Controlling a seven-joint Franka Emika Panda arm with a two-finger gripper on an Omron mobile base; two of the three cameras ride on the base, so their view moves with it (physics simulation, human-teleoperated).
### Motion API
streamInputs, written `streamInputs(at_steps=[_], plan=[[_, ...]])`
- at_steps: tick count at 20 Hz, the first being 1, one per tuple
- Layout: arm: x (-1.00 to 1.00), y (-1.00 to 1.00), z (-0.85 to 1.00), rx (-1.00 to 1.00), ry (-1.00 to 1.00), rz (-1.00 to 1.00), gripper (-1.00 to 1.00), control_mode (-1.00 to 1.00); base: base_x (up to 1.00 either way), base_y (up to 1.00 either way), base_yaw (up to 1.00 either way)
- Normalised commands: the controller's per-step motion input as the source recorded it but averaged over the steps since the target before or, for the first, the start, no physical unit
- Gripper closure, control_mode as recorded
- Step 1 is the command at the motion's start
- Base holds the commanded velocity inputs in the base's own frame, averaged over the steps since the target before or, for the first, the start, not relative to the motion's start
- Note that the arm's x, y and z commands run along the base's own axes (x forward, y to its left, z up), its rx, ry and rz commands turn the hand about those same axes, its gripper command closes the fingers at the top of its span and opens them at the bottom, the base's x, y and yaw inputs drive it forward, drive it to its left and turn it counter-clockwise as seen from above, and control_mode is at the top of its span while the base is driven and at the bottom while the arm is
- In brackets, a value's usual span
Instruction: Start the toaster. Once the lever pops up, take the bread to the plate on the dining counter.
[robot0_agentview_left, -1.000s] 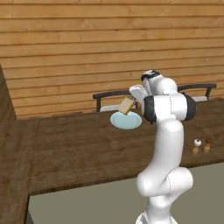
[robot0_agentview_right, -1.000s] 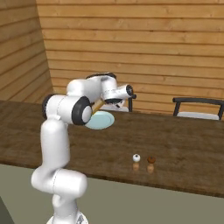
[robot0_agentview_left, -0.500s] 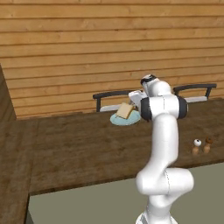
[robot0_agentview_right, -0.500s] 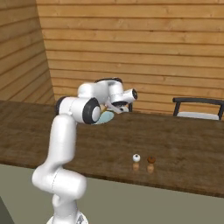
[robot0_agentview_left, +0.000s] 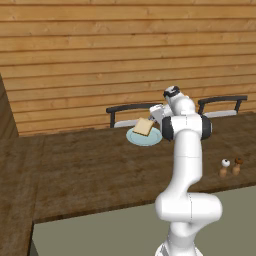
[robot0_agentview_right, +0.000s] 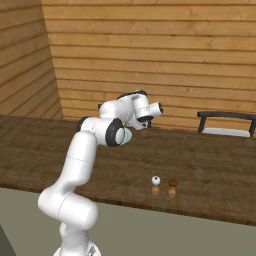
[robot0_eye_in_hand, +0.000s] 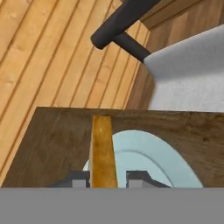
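Toast, a thin orange-tan bread slice (robot0_eye_in_hand: 103, 151), has come down over the round pale-blue plate (robot0_eye_in_hand: 148, 153) on the dark-brown wooden bench (robot0_agentview_left: 90, 170). End effector (robot0_eye_in_hand: 104, 178) no longer grasps it; backing away comes next.

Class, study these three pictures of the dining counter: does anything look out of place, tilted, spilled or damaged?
Nothing is spilled or damaged. The one oddity: the bread is not flat on the plate but stands on edge, tilted above it, between the fingers of the hand. The two small shakers stand upright.
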Motion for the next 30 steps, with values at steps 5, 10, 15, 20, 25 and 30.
streamInputs(at_steps=[5,10,15,20,25,30], plan=[[-0.36,-0.20,-0.02,0.16,-0.17,0.16,-1.00,-1.00,0.00,0.00,0.00],[-0.25,-0.16,-0.04,0.09,-0.18,0.12,-1.00,-1.00,0.00,0.00,0.00],[-0.02,0.02,-0.01,0.00,-0.18,0.02,-1.00,-1.00,0.00,0.00,0.00],[0.00,0.01,0.00,-0.03,-0.07,-0.13,-1.00,-1.00,0.00,0.00,0.00],[-0.05,0.15,0.00,-0.23,0.00,-0.38,-1.00,-1.00,0.00,0.00,0.00],[-0.07,0.63,0.00,-0.47,0.07,-0.45,-1.00,-1.00,0.00,0.00,0.00]])
